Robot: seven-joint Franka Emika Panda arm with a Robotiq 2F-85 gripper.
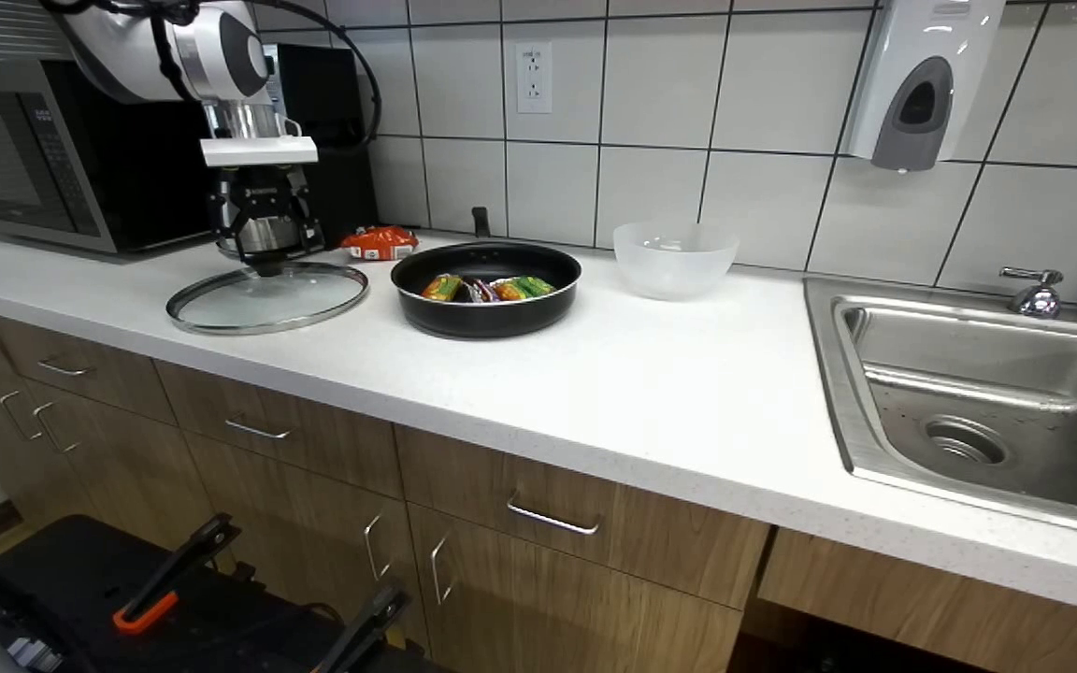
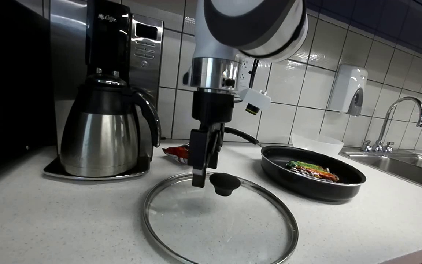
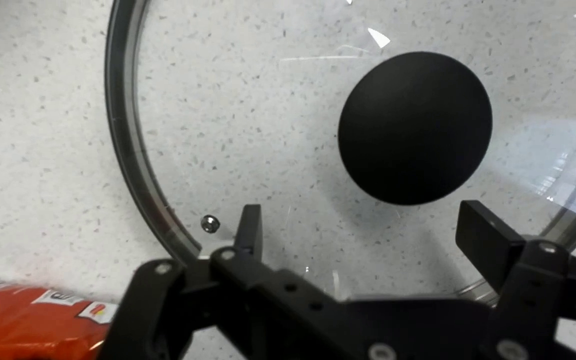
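Its jaws spread wide, an end effector (image 3: 362, 218) hangs over a glass lid (image 2: 233, 225), just beside the black knob (image 3: 415, 128); the lid lies flat on a white table (image 1: 651, 402), near a black pan (image 1: 487, 321) holding wrapped packets (image 1: 522, 288).

Exterior views oblique, share lid (image 2: 222, 222); wrist view downward, close.

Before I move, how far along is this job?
Looks done: wrapped packets lie in the pan.
In progress: reaching the knob of the lid, it seems; the open tool hangs close, gripping nothing.
Left: probably a grip, since the knob isn't between the jaws; the lid lies on the counter beside the uncovered pan.
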